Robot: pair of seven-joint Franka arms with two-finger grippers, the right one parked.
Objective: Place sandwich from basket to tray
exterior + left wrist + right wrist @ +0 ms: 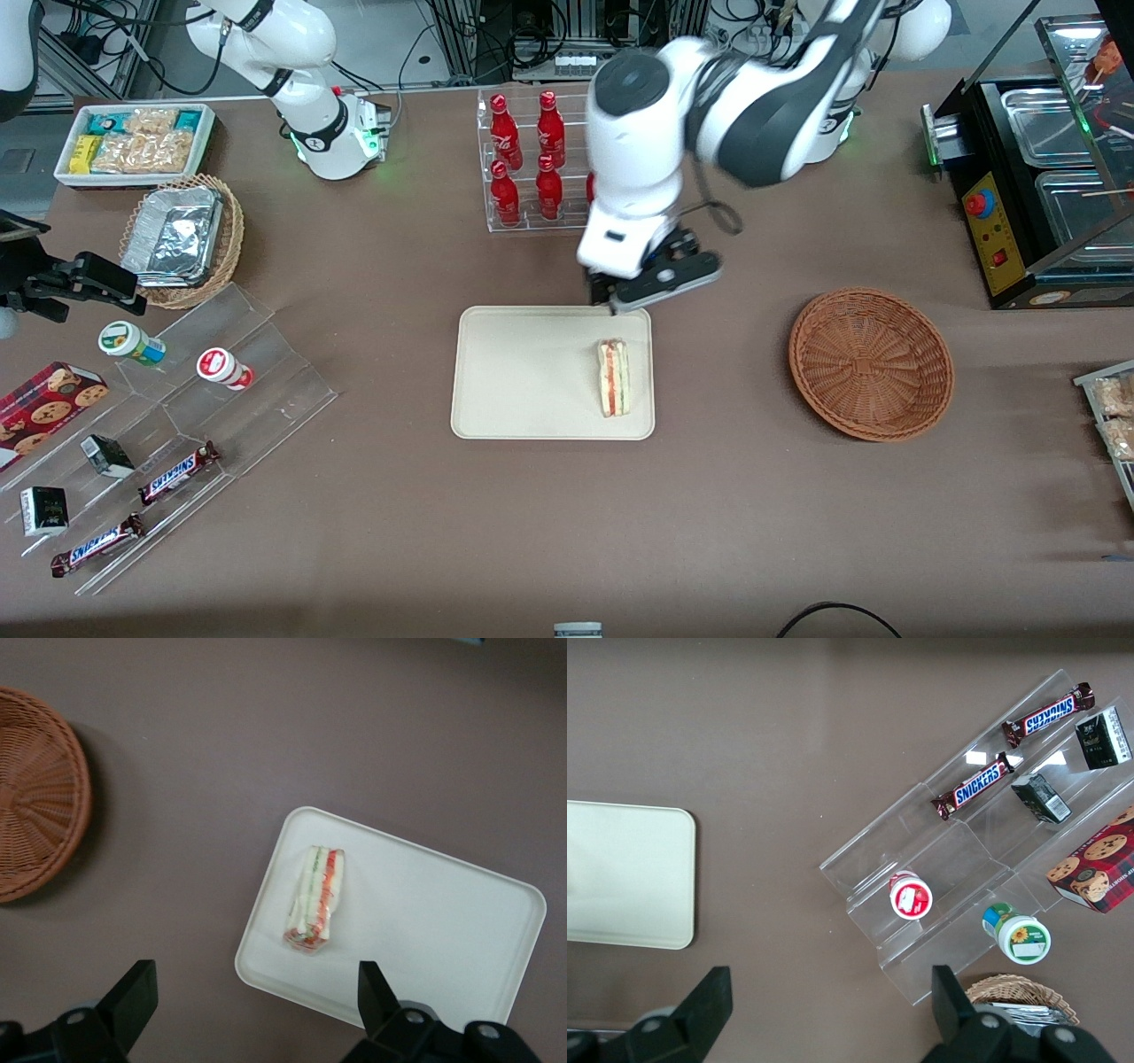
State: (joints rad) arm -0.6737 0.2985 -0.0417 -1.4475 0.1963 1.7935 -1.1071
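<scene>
Brown table (709, 496) is seen beneath the end effector (257, 1010), its fingers held apart above the tray (425, 921); below it lies the sandwich (315, 896), the basket (35, 806) well aside.

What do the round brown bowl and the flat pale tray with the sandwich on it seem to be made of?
The basket looks like woven wicker, reddish-brown: ribs and weave show on its walls. The tray seems moulded plastic or similar, cream, matte, with smooth rounded corners; the exact material is unclear. The sandwich on it shows a glossy sheen, perhaps a clear wrap. The end effector hangs open above the tray's edge.
</scene>
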